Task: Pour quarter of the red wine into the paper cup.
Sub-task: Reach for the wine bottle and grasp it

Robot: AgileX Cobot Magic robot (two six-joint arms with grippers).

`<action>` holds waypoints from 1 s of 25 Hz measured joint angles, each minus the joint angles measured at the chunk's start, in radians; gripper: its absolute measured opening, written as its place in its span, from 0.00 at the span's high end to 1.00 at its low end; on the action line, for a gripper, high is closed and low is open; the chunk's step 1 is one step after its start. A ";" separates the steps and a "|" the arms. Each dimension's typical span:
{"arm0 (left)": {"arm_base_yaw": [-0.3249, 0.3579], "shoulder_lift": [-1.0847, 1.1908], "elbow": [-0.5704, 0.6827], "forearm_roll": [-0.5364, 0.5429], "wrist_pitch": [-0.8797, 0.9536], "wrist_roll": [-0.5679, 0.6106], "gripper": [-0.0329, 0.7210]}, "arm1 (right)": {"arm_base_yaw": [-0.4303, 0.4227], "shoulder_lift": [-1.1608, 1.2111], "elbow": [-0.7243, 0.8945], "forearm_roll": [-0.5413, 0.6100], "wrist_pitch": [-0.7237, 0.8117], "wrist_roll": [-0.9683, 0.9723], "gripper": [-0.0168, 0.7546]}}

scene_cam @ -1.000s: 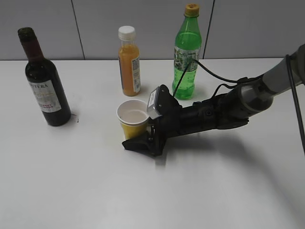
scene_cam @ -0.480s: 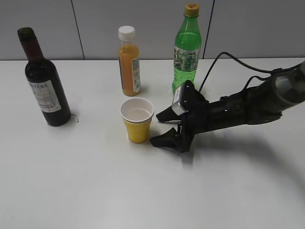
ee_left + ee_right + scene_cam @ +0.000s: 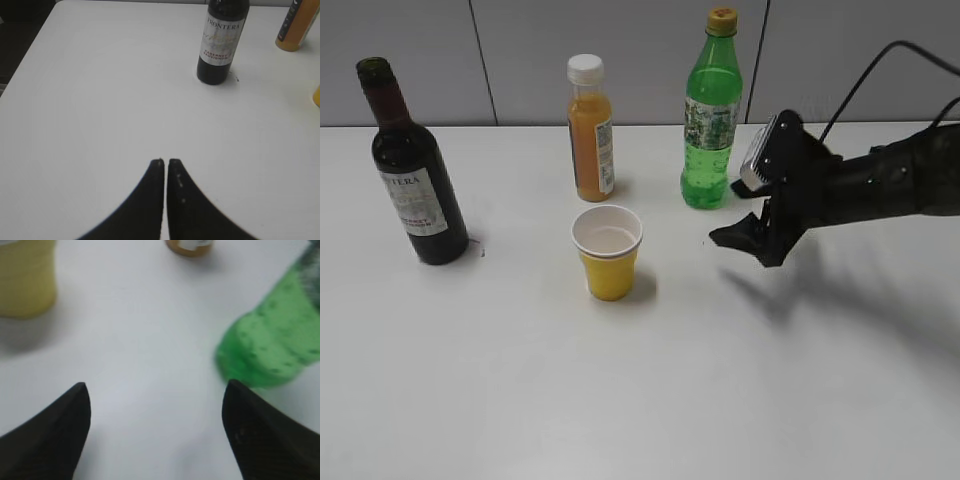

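Observation:
The red wine bottle [image 3: 415, 190] stands upright at the far left of the white table; it also shows in the left wrist view [image 3: 220, 42], with its white label facing me. The yellow paper cup [image 3: 608, 252] stands upright and empty near the middle, and shows at the top left of the right wrist view [image 3: 25, 277]. My right gripper [image 3: 725, 213] is open and empty, raised above the table, to the right of the cup and in front of the green bottle; its jaws are wide apart [image 3: 155, 387]. My left gripper [image 3: 166, 161] is shut and empty, well short of the wine bottle.
An orange juice bottle [image 3: 591, 130] with a white cap stands behind the cup. A green soda bottle [image 3: 710, 115] stands at the back right, close to my right gripper, and shows in the right wrist view [image 3: 272, 340]. A grey wall runs behind the table.
My right gripper has let go of the paper cup, opened, and drawn back to the right and upward. The cup stays standing where it was set.

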State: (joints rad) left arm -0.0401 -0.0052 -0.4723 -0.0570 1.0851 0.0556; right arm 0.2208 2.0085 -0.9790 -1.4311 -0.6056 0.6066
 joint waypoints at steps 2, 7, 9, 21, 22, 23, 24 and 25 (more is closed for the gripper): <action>0.000 0.000 0.000 0.000 0.000 0.000 0.96 | 0.000 -0.054 0.000 0.056 0.091 0.002 0.18; 0.000 0.000 0.000 0.000 0.001 0.000 0.96 | 0.000 -0.141 -0.007 0.396 0.385 0.003 0.20; 0.000 0.000 0.000 0.000 0.001 0.000 0.96 | -0.002 -0.159 -0.035 0.541 0.559 0.003 0.21; 0.000 0.000 0.000 0.000 0.000 0.000 0.96 | -0.112 -0.177 -0.412 1.172 1.368 -0.289 0.21; 0.000 0.000 0.000 0.000 0.000 0.000 0.96 | -0.130 -0.177 -0.448 1.240 1.431 -0.344 0.21; 0.000 0.000 0.000 0.000 0.000 0.000 0.96 | -0.145 -0.177 -0.482 1.313 1.496 -0.403 0.21; 0.000 0.000 0.000 0.000 0.000 0.000 0.96 | -0.162 -0.177 -0.510 1.373 1.553 -0.455 0.21; 0.000 0.000 0.000 0.000 0.000 0.000 0.96 | -0.175 -0.177 -0.543 1.411 1.626 -0.490 0.21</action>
State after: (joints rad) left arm -0.0401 -0.0052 -0.4723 -0.0570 1.0852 0.0556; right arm 0.0456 1.8315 -1.5221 -0.0200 1.0207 0.1162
